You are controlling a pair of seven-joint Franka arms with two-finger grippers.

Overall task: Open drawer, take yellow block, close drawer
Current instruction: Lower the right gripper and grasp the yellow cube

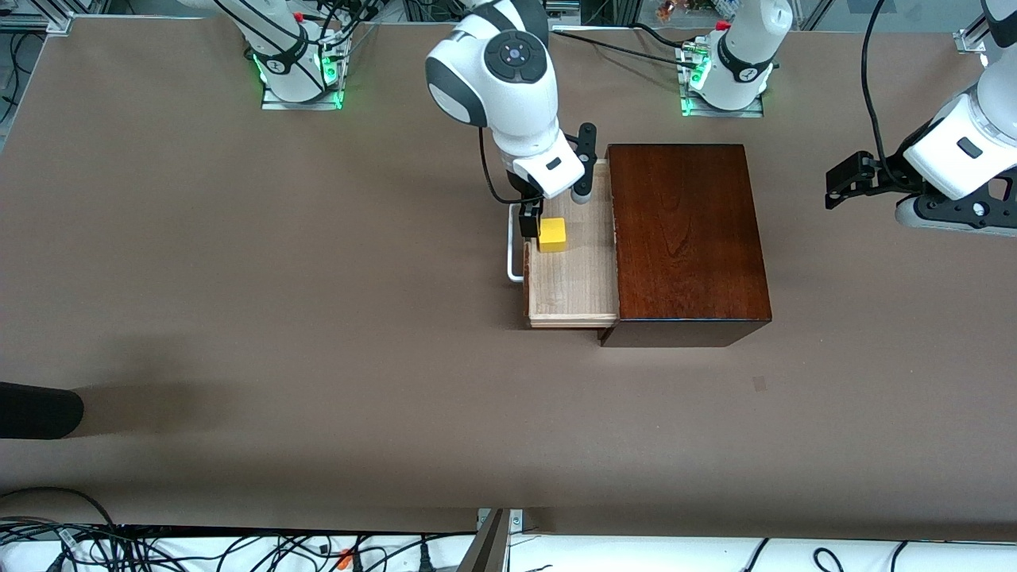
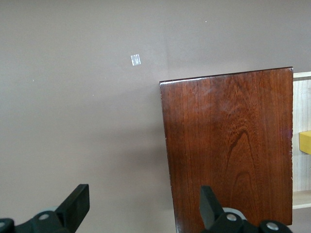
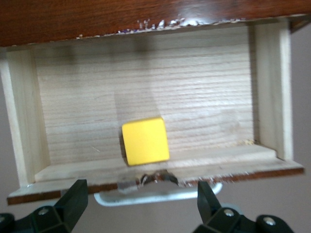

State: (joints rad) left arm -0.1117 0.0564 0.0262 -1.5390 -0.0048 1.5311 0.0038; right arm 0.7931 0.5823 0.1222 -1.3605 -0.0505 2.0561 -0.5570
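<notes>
Hovering over the open drawer, my right hand has its fingers apart, with nothing held. I find the yellow block lying inside, against the handle-side wall. Opening: done. Taking the block and closing: outstanding. My left hand waits, fingers apart, over the bench beside the box.

The front view looks down from high across the desk, facing both arm bases. The left wrist view looks down on the dark box top. The right wrist view sits close above the open drawer, which all three views share.
</notes>
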